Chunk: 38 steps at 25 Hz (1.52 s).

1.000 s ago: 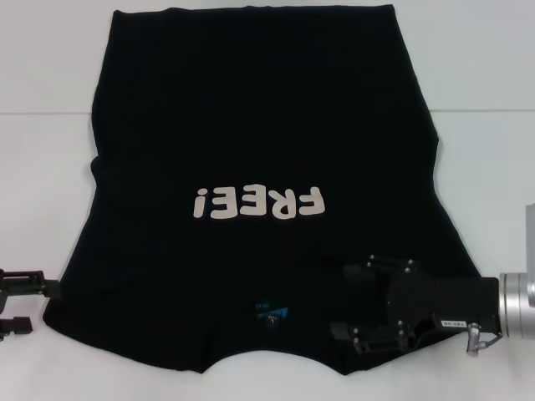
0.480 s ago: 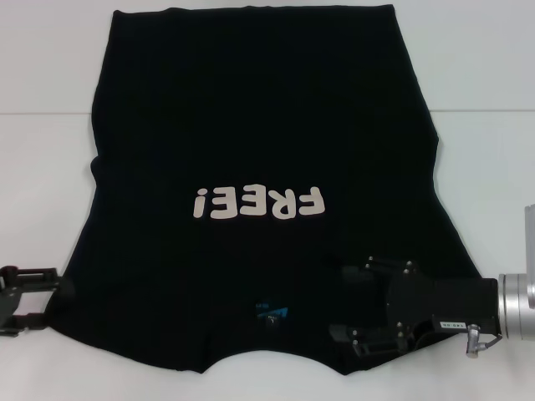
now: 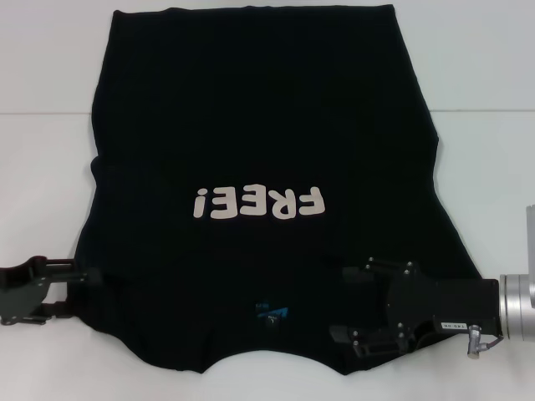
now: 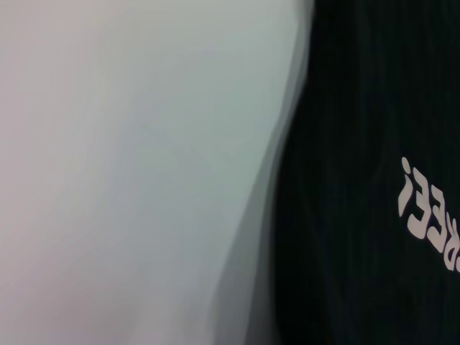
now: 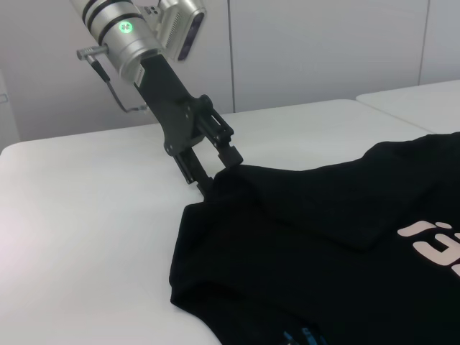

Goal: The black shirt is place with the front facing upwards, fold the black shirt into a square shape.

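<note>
Shirt, black, lies front up on a white bench, collar edge nearest the robot and hem farthest. Near edge: a small blue neck tag sits at the middle of the collar curve. Right gripper hovers above the shirt just beside the tag, over the near right shoulder area; its two fingers are spread, one toward the lettering and one toward the near hem edge, with dark cloth between them. Left gripper is at the near left corner of the shirt; in the right wrist view its fingers are pressed onto the sleeve edge, pinching the cloth and lifting it slightly off the bench into a raised fold. Middle: pale "FREE!" lettering reads upside down from the head view. Far: the body of the shirt lies flat, its straight hem reaching the far part of the bench.
</note>
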{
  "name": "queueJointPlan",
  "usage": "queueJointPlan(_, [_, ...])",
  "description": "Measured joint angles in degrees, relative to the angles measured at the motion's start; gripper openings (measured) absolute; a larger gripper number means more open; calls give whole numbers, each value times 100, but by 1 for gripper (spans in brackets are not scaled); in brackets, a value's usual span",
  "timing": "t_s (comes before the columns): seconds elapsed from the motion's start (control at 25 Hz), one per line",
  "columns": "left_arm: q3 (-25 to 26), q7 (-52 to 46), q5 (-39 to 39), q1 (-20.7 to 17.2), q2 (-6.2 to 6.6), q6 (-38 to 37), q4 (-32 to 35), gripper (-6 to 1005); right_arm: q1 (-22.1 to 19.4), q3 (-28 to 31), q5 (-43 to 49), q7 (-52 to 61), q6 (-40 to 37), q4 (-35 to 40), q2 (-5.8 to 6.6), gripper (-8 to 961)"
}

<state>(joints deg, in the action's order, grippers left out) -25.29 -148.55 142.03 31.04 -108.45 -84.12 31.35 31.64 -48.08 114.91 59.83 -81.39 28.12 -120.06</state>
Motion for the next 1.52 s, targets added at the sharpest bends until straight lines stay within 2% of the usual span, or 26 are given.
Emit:
queueJointPlan(0.28, [13,78,-1,72,-44,168,-8,833,-1,0,-7,5,-62,0,1,920])
queueJointPlan(0.48, [42,88,-5,35,20,223,73,833,-7,1,-13,12,-69,0,1,920])
queueJointPlan(0.92, [-78,85,42,97,56,305,97,833,6,39,-14,16,-145,0,1,919])
queueJointPlan(1.52, [-286,91,53,140,0,87,34,831,15,53,-14,20,-160,0,1,918])
